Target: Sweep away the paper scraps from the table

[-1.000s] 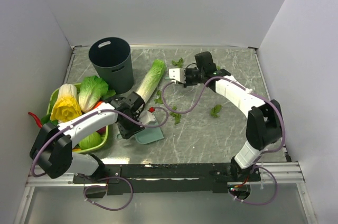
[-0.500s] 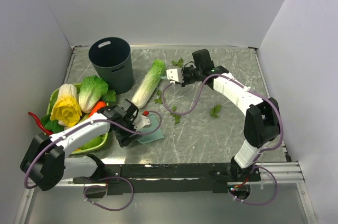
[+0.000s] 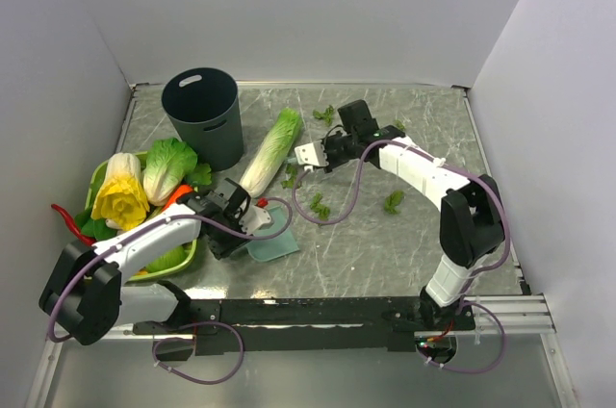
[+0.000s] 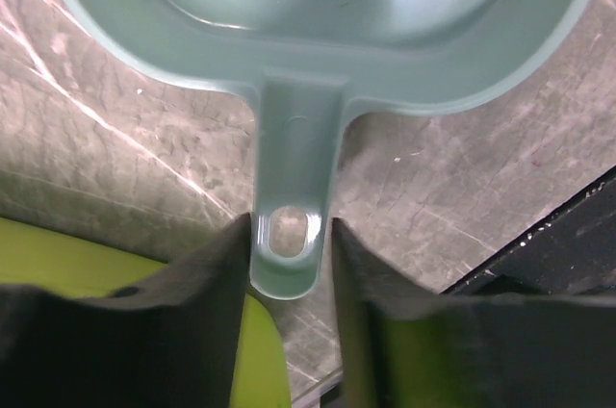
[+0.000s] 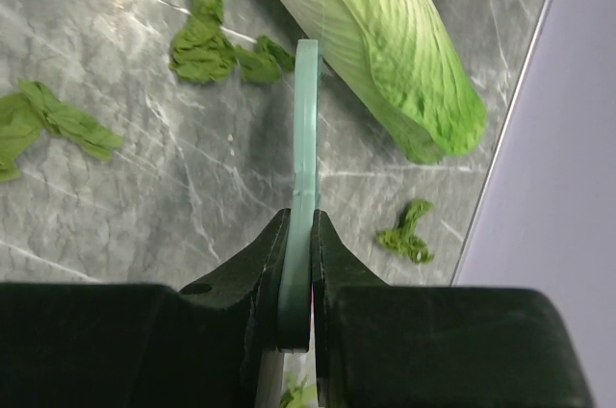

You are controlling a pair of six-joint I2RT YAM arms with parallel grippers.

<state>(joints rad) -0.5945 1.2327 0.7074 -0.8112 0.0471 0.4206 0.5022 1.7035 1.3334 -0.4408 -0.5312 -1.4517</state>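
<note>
Careful: your right gripper (image 5: 298,222) pinches the brush (image 5: 306,119), and the cabbage (image 5: 385,42) just ahead could get shoved. The left gripper (image 4: 292,235) flanks the dustpan handle (image 4: 296,139); clamping unclear.

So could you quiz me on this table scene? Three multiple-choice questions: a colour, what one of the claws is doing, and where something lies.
1. The dustpan is: A teal, B red, C black.
2. The right gripper is: A open and empty, B shut on the brush, C out of view.
3. The long cabbage lies: A on the dustpan, B in the right gripper, C on the table.
Answers: A, the pan shows teal; B, its fingers pinch the brush handle; C, it rests on the marble.
</note>
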